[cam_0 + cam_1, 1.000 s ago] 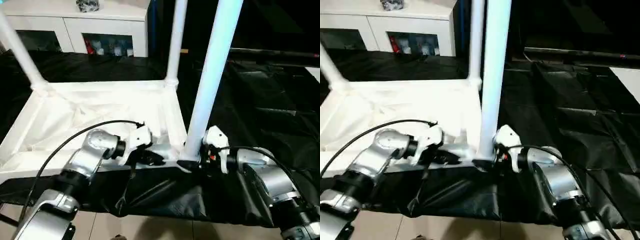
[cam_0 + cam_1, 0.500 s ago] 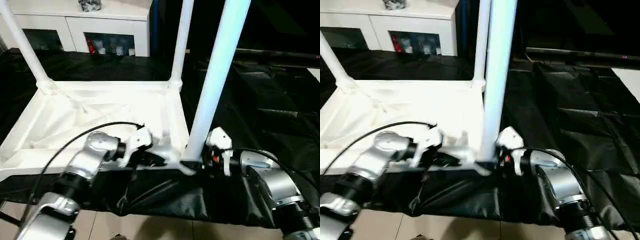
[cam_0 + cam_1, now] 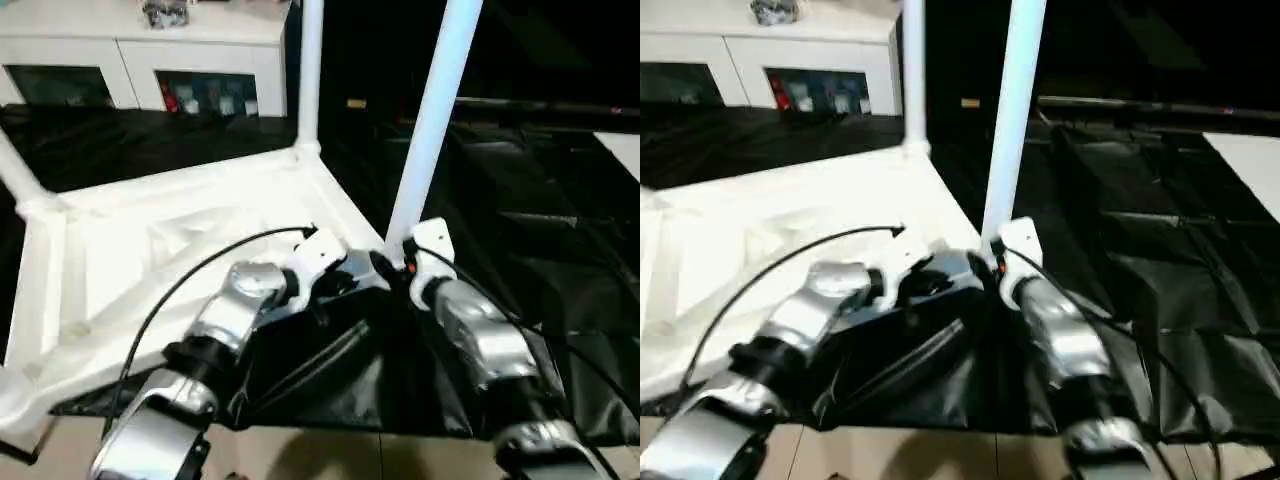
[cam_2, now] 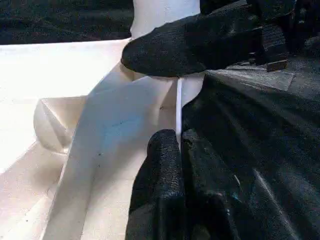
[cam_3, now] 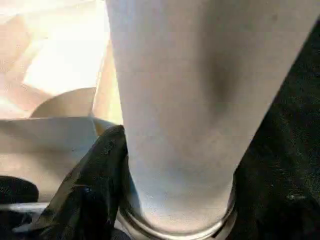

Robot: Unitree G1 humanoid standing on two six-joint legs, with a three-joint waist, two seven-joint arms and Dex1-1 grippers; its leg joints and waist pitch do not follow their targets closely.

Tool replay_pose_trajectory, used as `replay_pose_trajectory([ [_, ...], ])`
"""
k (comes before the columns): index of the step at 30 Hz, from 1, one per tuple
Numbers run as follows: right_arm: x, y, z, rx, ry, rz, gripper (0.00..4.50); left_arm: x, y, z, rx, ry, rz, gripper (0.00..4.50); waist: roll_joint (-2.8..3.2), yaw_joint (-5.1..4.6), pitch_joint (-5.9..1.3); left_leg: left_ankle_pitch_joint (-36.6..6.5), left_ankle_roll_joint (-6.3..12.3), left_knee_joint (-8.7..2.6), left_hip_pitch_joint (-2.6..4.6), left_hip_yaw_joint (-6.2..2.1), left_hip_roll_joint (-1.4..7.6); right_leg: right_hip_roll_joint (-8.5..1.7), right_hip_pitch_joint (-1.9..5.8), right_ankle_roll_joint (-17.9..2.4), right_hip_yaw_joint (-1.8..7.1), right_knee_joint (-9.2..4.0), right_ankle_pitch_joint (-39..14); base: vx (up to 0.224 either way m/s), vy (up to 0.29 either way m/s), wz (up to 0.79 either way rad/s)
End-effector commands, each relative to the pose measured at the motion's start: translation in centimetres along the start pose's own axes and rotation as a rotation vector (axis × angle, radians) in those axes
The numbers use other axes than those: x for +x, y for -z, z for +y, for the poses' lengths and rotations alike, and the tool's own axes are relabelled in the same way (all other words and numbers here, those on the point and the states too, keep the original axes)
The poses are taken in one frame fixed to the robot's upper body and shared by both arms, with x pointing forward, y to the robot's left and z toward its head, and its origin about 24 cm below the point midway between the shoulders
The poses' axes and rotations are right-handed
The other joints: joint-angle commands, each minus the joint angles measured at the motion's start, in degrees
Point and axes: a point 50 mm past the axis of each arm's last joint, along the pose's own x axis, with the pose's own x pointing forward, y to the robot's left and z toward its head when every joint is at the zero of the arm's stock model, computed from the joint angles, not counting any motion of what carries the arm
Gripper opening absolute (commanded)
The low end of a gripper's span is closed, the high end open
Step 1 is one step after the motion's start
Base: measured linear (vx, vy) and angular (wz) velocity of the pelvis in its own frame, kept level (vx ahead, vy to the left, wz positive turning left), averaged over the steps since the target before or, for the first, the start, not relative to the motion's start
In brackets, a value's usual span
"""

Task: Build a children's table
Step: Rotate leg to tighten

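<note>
Both silver forearms reach forward and converge, wrists nearly meeting. Left gripper [image 4: 179, 145]: black fingers pressed together, pinching a thin white rim edge between the pads. Right gripper [image 3: 392, 262]: jaws spread around the base of a white table leg [image 5: 190, 100], one black finger [image 5: 95, 175] against its side.

Upturned table top [image 3: 150, 240] lies on black sheet [image 3: 530, 220]; both grippers meet at near leg [image 3: 430, 120] base.
</note>
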Motion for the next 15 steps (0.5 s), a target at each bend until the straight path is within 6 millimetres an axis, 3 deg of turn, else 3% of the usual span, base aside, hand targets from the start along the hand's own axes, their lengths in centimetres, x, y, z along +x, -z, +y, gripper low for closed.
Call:
replay_pose_trajectory([
  [1,0.9,0.0,4.2,0.029,-0.186,-0.005,3.37,1.3,-2.1,-1.0,0.043,0.025,-0.079,0.0,-0.26,0.1,-3.4,-13.58,0.78,-4.14,0.14,-0.08,0.74,-2.87,2.54,-10.14,2.16,-5.01,-14.85,0.0,0.0,0.0],
  [3,0.7,-0.1,3.7,0.016,-0.197,-0.006,3.49,0.9,-2.0,-0.9,0.055,0.049,-0.084,0.0,-0.21,0.12,-3.4,-13.19,1.44,-4.09,0.19,0.0,0.76,-2.87,2.65,-10.99,2.15,-4.87,-13.38,0.0,0.0,0.0],
  [8,-0.2,-0.3,2.3,-0.056,-0.278,-0.022,3.89,-0.2,-1.6,-0.8,0.1,0.125,-0.103,0.0,-0.25,0.19,-3.28,-13.94,1.94,-4.16,0.1,-0.02,0.83,-2.99,2.75,-10.89,2.13,-5.02,-14.73,0.0,0.0,0.0],
  [13,-1.8,-0.4,1.3,-0.151,-0.455,-0.02,3.89,-1.5,-1.0,-0.6,0.104,0.223,-0.097,0.0,-0.29,0.35,-3.32,-12.89,2.54,-4.01,0.06,0.03,0.9,-2.93,2.97,-11.32,2.16,-4.85,-13.51,0.0,0.0,0.0],
  [15,-3.0,-0.1,0.8,-0.196,-0.563,0.002,3.89,-2.4,-0.7,-0.6,0.12,0.294,-0.096,0.0,-0.09,0.29,-3.42,-12.0,3.19,-3.92,0.04,0.07,1.02,-2.9,2.91,-12.74,2.19,-4.46,-10.5,0.0,0.0,0.0],
])
